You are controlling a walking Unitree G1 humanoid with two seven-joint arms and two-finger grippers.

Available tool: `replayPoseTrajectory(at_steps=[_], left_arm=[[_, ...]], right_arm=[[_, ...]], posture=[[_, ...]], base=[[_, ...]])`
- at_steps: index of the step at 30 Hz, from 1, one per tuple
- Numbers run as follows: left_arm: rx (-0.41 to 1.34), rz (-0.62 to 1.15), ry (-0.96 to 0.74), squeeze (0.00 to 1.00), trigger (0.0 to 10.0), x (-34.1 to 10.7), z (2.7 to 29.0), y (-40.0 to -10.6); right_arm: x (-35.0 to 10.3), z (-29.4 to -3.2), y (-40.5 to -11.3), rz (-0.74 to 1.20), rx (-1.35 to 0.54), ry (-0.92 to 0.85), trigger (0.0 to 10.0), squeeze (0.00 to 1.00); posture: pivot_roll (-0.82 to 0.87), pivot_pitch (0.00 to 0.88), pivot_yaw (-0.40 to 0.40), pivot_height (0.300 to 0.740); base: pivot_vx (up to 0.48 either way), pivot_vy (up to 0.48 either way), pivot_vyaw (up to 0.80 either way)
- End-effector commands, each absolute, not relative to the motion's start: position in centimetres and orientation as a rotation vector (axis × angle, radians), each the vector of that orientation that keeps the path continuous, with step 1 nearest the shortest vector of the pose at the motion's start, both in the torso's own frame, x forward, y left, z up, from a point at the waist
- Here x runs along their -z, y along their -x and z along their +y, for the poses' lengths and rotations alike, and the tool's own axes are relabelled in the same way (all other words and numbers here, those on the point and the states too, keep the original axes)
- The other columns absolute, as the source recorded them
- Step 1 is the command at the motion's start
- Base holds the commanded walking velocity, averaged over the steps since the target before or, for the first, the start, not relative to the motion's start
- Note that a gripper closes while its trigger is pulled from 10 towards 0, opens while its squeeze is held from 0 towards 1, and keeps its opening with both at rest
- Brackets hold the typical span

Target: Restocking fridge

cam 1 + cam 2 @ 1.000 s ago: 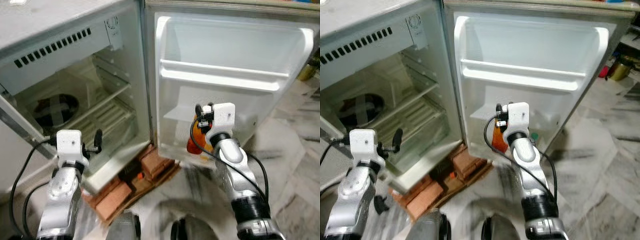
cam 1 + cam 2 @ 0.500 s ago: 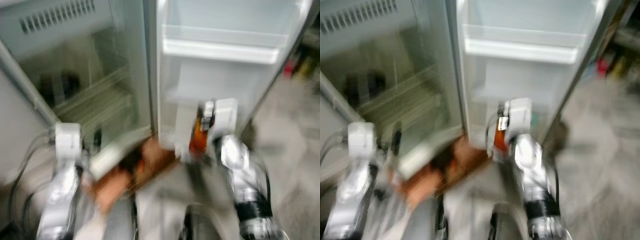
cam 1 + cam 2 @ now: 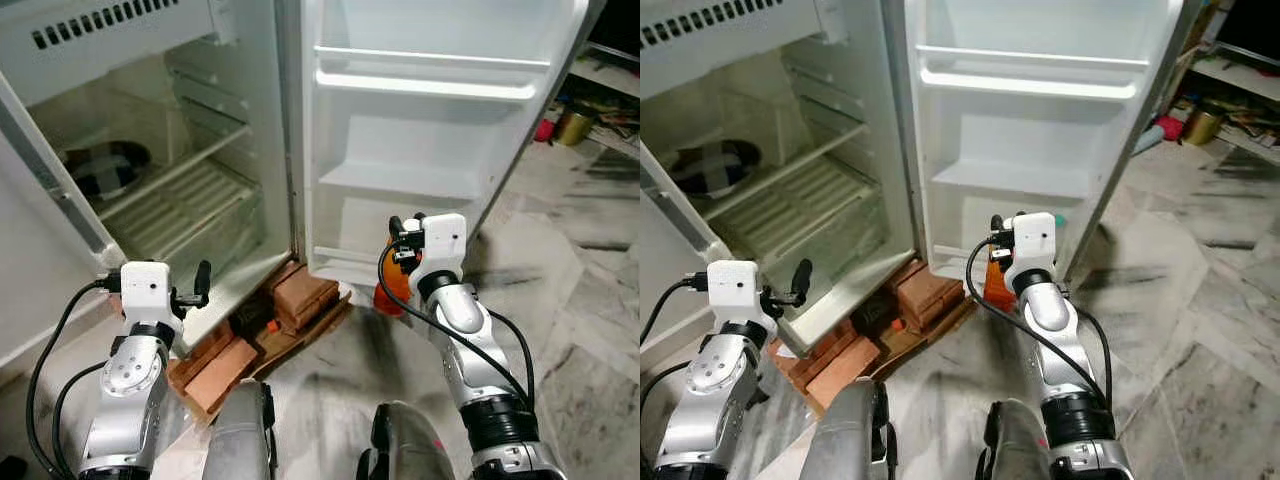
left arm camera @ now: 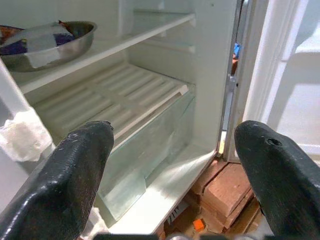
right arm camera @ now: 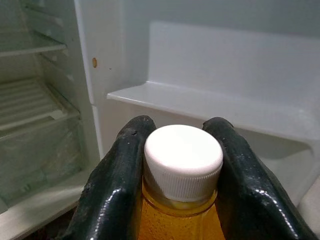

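Bottle in hand, door shelf dead ahead!

The right gripper (image 5: 182, 165) pinches an orange bottle (image 5: 180, 220) just under its white cap (image 5: 183, 160), long axis upright, hanging low in front of the open fridge door (image 3: 440, 130). The door's lower shelf (image 5: 200, 107) lies ahead of the cap and a touch higher, so the likely move is up and forward over that lip. Room above the shelf looks free; the door's inner edge stands close on the robot's left. The left gripper (image 4: 170, 170) hangs wide and empty, facing the fridge (image 3: 150, 150) interior where a steel bowl (image 4: 45, 42) sits on a shelf. Bricks (image 3: 300, 300) lie under the fridge.
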State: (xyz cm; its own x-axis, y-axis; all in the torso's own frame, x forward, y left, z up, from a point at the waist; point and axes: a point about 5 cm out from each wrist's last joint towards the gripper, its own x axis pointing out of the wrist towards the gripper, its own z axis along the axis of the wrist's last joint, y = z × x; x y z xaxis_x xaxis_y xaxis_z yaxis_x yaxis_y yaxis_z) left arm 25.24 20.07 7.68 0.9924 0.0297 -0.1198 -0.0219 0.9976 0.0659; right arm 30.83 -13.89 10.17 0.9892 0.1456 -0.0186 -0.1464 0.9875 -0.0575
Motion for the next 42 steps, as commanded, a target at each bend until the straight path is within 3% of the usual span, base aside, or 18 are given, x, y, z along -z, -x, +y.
replayPoseTrajectory(at_steps=[1,42], left_arm=[[-0.018,0.111,-0.059,0.0,10.0,-7.85,19.99,-25.39],[0.01,0.111,-0.049,0.0,10.0,-7.7,19.43,-25.43]], right_arm=[[-11.24,-13.97,-31.21,-0.034,-0.141,0.069,10.0,0.0],[-10.89,-13.99,-31.13,-0.017,-0.144,0.086,10.0,0.0]], posture=[[0.03,0.074,0.024,0.66],[0.03,0.082,0.02,0.66]], base=[[0.0,0.0,0.0],[0.289,0.0,0.0]])
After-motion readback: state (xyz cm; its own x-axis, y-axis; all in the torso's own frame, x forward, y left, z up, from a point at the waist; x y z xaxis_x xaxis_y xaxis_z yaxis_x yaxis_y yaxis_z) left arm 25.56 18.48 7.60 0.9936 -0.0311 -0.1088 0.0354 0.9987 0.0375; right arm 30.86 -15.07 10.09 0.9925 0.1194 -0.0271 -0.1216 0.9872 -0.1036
